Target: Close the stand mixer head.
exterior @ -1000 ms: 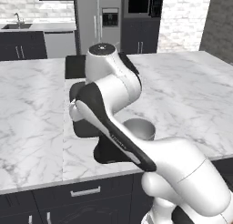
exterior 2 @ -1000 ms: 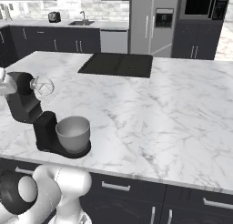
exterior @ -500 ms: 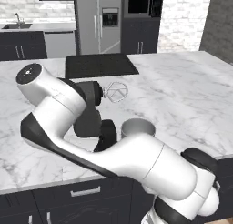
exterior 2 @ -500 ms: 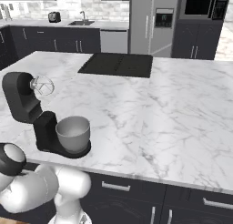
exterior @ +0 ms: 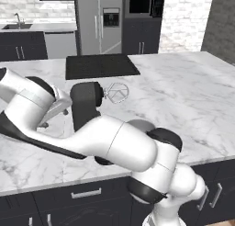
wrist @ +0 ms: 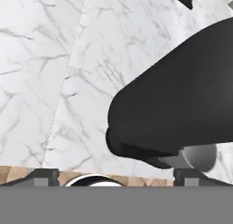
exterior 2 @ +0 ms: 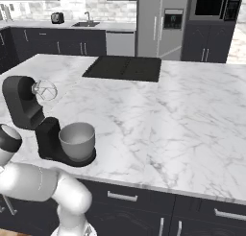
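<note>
Surface finishes at the mixer station

The mixer head [exterior 2: 19, 97] is dark grey and matt, with a smooth rounded shell; its whisk [exterior 2: 45, 90] is thin bright wire. The bowl [exterior 2: 76, 140] is silver metal with a dull brushed sheen, and the base [exterior 2: 54, 145] is smooth black. The counter [exterior 2: 192, 124] is polished white marble with grey veins, carrying a flat black glass cooktop [exterior 2: 124, 68]. The arm [exterior: 110, 144] is glossy white with dark joints. The fridge [exterior: 100, 20] looks like brushed steel.

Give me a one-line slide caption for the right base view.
Stand mixer head tilted up and open, whisk raised clear of the silver bowl on the marble island.
</note>
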